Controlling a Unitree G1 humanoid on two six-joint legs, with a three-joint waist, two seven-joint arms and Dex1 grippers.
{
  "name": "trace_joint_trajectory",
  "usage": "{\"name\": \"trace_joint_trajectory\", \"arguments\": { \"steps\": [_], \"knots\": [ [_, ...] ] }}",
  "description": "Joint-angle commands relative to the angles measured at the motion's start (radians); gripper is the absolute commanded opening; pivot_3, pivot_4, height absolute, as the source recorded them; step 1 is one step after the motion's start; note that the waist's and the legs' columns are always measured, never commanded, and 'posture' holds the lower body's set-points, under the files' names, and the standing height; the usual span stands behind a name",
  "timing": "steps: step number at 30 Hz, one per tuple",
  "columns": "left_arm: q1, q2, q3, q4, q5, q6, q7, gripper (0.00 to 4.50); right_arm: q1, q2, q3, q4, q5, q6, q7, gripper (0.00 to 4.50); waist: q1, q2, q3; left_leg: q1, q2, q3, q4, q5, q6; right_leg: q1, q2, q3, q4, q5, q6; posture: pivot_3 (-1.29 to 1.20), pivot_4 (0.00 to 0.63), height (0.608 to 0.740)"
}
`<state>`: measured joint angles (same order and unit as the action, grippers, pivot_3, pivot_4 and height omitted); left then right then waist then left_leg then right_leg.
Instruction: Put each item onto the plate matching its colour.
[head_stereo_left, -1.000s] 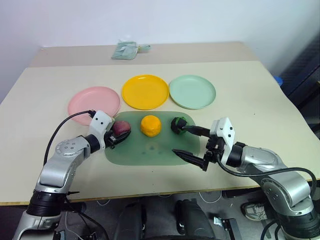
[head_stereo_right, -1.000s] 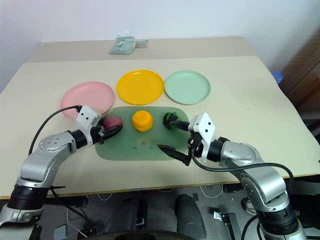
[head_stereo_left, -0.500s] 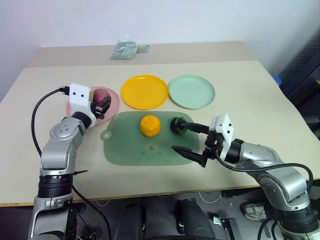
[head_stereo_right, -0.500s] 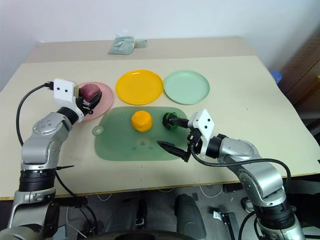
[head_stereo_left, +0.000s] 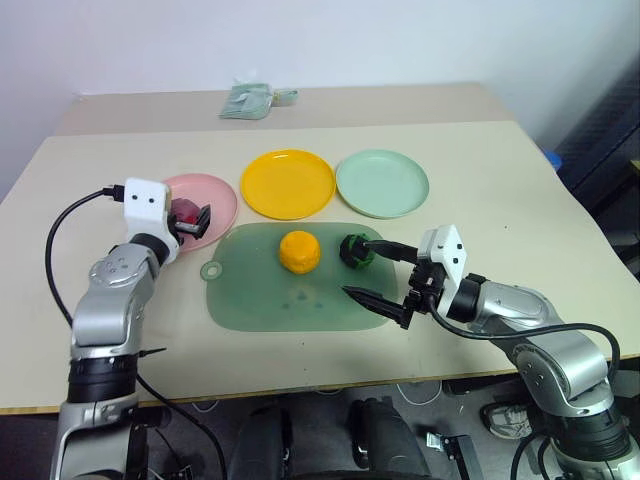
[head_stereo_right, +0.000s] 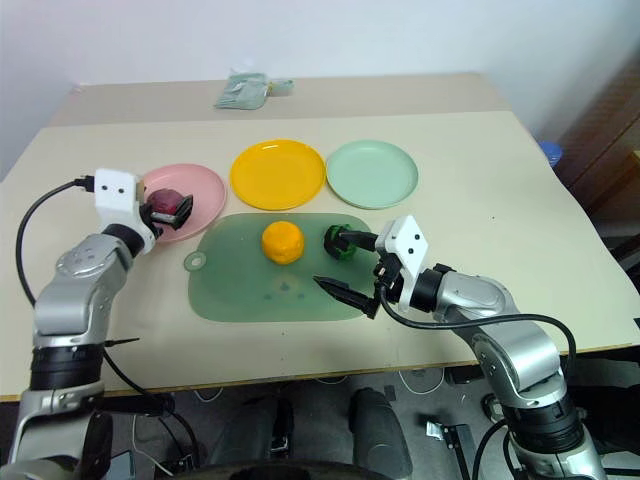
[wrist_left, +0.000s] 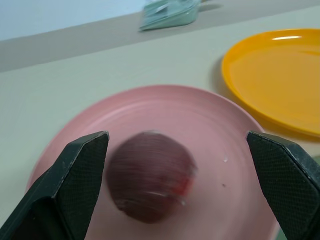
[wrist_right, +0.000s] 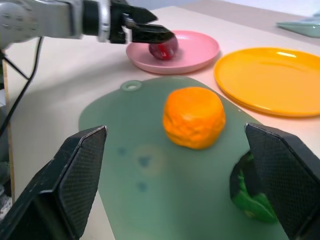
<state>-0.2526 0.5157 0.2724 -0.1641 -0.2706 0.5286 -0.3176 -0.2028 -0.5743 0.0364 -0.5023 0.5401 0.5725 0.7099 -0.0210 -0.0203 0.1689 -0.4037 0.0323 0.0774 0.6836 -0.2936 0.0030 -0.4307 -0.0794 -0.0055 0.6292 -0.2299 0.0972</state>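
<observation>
The left claw (wrist_left: 180, 165) stands wide over the maroon-red rounded lump (wrist_left: 150, 182), which lies on the round pink plastic plate (head_stereo_left: 215, 195), likely just released. The right claw (head_stereo_left: 378, 275), also wide, flanks the dark green lump (head_stereo_left: 355, 250); the pale mint plate (head_stereo_left: 382, 183) waits at twelve o'clock, path clear.

A large translucent green mat (head_stereo_left: 262, 290) with rounded corners lies flat on the beige table (head_stereo_left: 500, 200), near its front edge and about midway along it (a small ring tab sticks out of the mat's left end). A crumpled pale green packet (head_stereo_left: 247, 100) lies near the table's back edge.
</observation>
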Motion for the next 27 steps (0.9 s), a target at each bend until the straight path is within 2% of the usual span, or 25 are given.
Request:
{"name": "trace_joint_trajectory", "arguments": {
  "steps": [1,5,9,12,19,27],
  "knots": [
    [0.089,0.044,0.118,-0.11,-0.065,-0.071,-0.087,4.47,-0.07,0.018,0.013,0.018,-0.025,-0.014,-0.015,4.5,0.002,0.0,0.0,0.0,0.0,0.0,0.0,0.0,0.0,0.0,0.0,0.0,0.0,0.0,0.0,0.0,0.15,0.74],
    [0.205,0.069,0.186,-0.193,-0.132,-0.092,-0.173,4.47,-0.156,0.07,0.068,0.088,-0.052,0.01,-0.041,4.5,0.011,-0.001,0.0,0.0,0.001,-0.001,0.0,0.0,0.0,0.0,-0.001,0.0,0.0,-0.002,-0.004,0.0,0.15,0.74],
    [0.347,0.115,0.175,-0.291,-0.171,-0.094,-0.291,4.47,-0.238,0.143,0.13,0.144,-0.081,0.047,-0.071,4.5,0.008,0.0,0.0,-0.001,0.0,0.0,0.0,0.0,0.0,0.0,-0.003,0.0,-0.001,-0.002,-0.004,0.0,0.15,0.74],
    [0.437,0.124,0.154,-0.351,-0.177,-0.107,-0.341,4.47,-0.294,0.189,0.21,0.221,-0.173,0.038,-0.112,4.5,0.006,-0.001,0.0,-0.001,0.001,0.0,0.0,0.0,0.0,-0.001,-0.003,0.0,-0.001,-0.002,-0.005,0.0,0.15,0.74],
    [0.512,0.113,0.124,-0.4,-0.181,-0.129,-0.383,4.47,-0.344,0.259,0.296,0.321,-0.286,0.036,-0.147,4.5,0.005,0.0,0.0,-0.002,0.001,0.0,0.0,0.0,0.0,-0.002,-0.003,0.0,0.0,-0.002,-0.005,0.0,0.15,0.74],
    [0.547,0.116,0.113,-0.405,-0.207,-0.154,-0.44,4.47,-0.372,0.317,0.305,0.399,-0.35,0.029,-0.162,4.5,0.003,0.0,0.0,-0.002,0.001,0.0,0.0,0.0,0.0,-0.002,-0.002,0.0,0.0,-0.002,-0.005,0.0,0.15,0.74]
  ]
}}
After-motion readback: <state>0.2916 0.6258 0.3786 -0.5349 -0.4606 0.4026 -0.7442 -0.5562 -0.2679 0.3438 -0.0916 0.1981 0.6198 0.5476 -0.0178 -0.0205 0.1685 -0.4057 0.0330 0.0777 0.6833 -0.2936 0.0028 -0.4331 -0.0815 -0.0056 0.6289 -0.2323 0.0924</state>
